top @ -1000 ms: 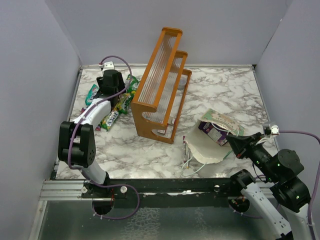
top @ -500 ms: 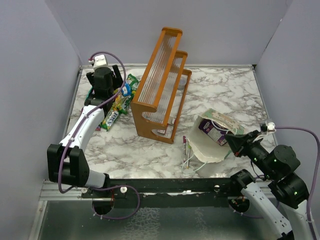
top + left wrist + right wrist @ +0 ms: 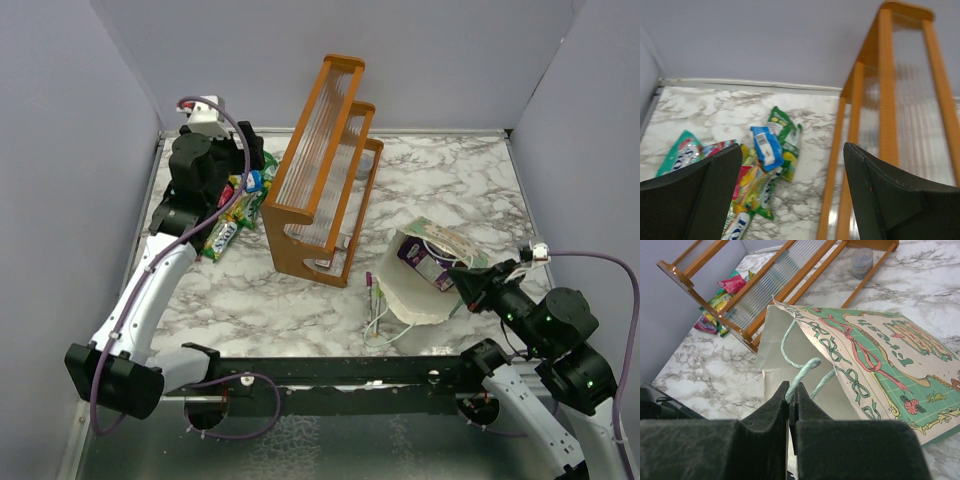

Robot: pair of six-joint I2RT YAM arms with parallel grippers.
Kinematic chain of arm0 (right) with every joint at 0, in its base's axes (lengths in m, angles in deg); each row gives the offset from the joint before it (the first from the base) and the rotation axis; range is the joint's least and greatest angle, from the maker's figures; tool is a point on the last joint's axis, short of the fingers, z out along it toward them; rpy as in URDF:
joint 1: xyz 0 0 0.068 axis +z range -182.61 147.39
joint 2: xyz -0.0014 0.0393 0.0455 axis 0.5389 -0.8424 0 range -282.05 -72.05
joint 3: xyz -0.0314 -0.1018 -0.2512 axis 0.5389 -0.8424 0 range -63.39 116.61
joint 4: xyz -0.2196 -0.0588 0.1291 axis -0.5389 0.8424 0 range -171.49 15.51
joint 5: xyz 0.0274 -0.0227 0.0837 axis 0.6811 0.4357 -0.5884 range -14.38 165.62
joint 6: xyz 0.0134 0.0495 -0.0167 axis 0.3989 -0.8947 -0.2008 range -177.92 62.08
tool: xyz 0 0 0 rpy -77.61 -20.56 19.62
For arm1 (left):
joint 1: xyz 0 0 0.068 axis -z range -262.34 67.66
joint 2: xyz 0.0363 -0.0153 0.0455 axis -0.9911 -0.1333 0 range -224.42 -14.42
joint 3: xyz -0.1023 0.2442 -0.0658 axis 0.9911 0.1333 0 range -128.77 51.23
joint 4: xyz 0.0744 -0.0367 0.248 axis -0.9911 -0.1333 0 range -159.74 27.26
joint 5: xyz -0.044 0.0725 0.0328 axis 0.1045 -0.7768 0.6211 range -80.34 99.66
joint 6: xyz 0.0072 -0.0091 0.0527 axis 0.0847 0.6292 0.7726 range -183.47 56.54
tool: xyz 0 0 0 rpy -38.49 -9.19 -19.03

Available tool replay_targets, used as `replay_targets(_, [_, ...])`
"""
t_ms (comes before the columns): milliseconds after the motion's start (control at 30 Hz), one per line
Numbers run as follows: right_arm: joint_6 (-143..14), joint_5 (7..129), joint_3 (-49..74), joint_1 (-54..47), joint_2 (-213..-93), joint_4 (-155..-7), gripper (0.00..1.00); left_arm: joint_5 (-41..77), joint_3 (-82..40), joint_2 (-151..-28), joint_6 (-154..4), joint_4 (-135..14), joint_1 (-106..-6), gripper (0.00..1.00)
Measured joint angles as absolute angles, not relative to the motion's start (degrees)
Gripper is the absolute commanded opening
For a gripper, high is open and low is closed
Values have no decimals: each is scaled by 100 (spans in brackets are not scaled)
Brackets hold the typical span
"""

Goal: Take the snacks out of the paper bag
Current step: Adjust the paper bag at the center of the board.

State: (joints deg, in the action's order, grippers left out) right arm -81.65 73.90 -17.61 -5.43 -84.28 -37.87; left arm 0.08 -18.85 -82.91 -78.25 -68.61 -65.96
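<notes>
**Snacks in a heap at the far left, paper bag held by its cord on the right**

Top external view: the snacks (image 3: pixel 232 208) lie together on the far left part of the marble table (image 3: pixel 450 180), just beside the left end of the orange wooden rack (image 3: pixel 320 170). The left gripper (image 3: pixel 247 152) hangs above this heap. From here I cannot tell how its jaws stand. The paper bag (image 3: pixel 425 290) lies on its side on the right part of the table, well apart from the snacks, with its cream inside turned to the near left. The right gripper (image 3: pixel 466 281) is at the right edge of the bag. A thin purple pen (image 3: pixel 371 293) lies just beside the mouth of the bag.

Left wrist view: the left gripper (image 3: pixel 792 147) is wide open and there is nothing between its fingers (image 3: pixel 715 190). Below it the snacks (image 3: pixel 765 145) are spread on the table: a blue packet lies on top of green and yellow ones, and a teal one is more to the left. The rack (image 3: pixel 885 100) stands on the right.

Right wrist view: the right gripper (image 3: pixel 790 390) is closed and it pinches the pale green cord handle (image 3: pixel 801 371) of the paper bag (image 3: pixel 880 355). The printed face of the bag, with ribbons and bows, is turned up. Behind the bag the rack (image 3: pixel 775 280) stands, and beyond it a few of the snacks (image 3: pixel 722 295) can be seen.
</notes>
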Motion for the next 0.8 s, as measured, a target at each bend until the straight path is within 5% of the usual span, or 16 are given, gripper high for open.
replay_targets(400, [-8156,7524,-1593,-543,-8575,-3783,2,2836,-1291,-7190,-9143,-6491,-5540,87])
replay_targets(800, [-7131,8837,538,-543,-11139,-4146,2,2893,-1026,-6825,-9115,-6493,-5208,87])
